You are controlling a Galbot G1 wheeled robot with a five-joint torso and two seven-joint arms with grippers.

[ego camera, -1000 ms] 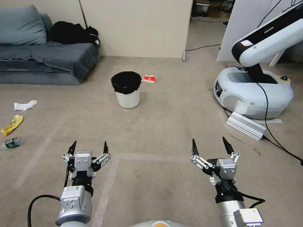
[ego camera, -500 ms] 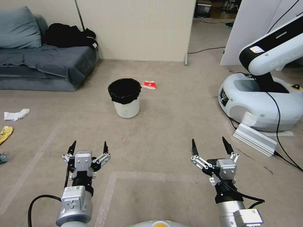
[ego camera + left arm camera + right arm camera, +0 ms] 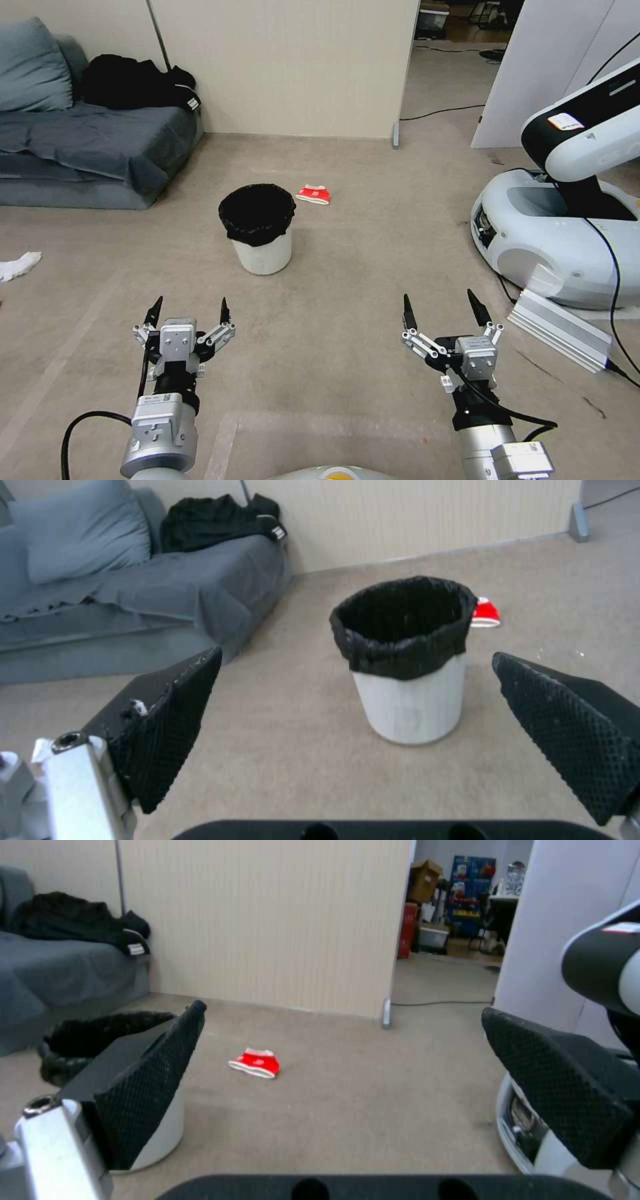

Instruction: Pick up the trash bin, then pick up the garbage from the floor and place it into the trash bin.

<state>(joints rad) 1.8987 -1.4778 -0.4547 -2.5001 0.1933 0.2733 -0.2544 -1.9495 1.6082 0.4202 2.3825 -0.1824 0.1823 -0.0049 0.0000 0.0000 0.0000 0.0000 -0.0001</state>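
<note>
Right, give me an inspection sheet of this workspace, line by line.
Surface: beige floor, pale tape lines near the robot.
Job's things: bin upright on the floor, black liner over its rim, untouched; red-white packet on the floor just beyond it; white tissue far left.
Clutter: aluminium rail on the floor at right.
Grippers: left gripper and right gripper both open, empty, held low in front, short of the bin.
Cables: black cable over the other robot's base; another by the doorway.
Surroundings: grey sofa with black clothing; partition wall; white robot base at right.
</note>
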